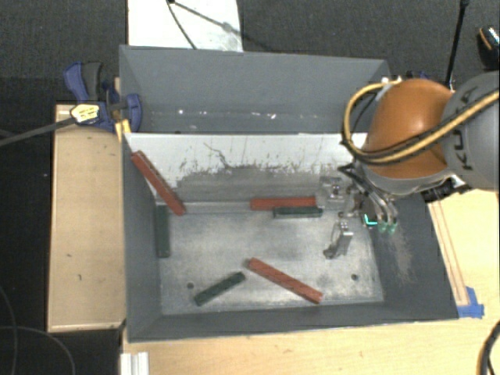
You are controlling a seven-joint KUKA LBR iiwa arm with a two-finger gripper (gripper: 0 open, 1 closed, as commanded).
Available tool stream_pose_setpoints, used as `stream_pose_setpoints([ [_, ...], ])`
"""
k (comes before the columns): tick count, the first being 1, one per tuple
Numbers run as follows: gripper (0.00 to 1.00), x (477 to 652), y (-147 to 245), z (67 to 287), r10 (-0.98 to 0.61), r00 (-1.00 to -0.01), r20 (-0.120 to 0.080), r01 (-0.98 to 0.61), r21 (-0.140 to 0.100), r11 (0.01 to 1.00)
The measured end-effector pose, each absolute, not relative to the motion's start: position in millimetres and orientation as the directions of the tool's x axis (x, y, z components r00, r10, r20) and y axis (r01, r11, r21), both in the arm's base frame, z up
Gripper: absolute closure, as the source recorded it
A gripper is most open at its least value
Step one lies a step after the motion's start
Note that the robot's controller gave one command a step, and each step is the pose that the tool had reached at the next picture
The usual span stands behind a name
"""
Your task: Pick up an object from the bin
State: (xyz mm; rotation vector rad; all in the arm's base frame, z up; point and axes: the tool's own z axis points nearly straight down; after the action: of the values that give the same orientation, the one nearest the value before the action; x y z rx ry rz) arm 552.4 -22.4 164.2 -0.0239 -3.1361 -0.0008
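Camera view: gripper (337, 244) hangs low over bare floor of the grey bin (406, 280), right side. Can't tell whether it is open or closed, or if it has hold of anything. Nearest pieces: front red-brown bar (285, 280) lying flat, near, toward the camera and to its left; back red-brown bar (283, 204) beyond it to the left, touching a dark green bar (301, 212). Far left of it: leaning red-brown bar (156, 182), upright-lying green bar (162, 233), front green bar (219, 287).
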Motion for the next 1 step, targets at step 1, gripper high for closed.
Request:
stream_pose_setpoints([
  [1,0.00,485.5,25.2,66.5,0.099,-0.995,0.007,0.099,0.002,0.995],
])
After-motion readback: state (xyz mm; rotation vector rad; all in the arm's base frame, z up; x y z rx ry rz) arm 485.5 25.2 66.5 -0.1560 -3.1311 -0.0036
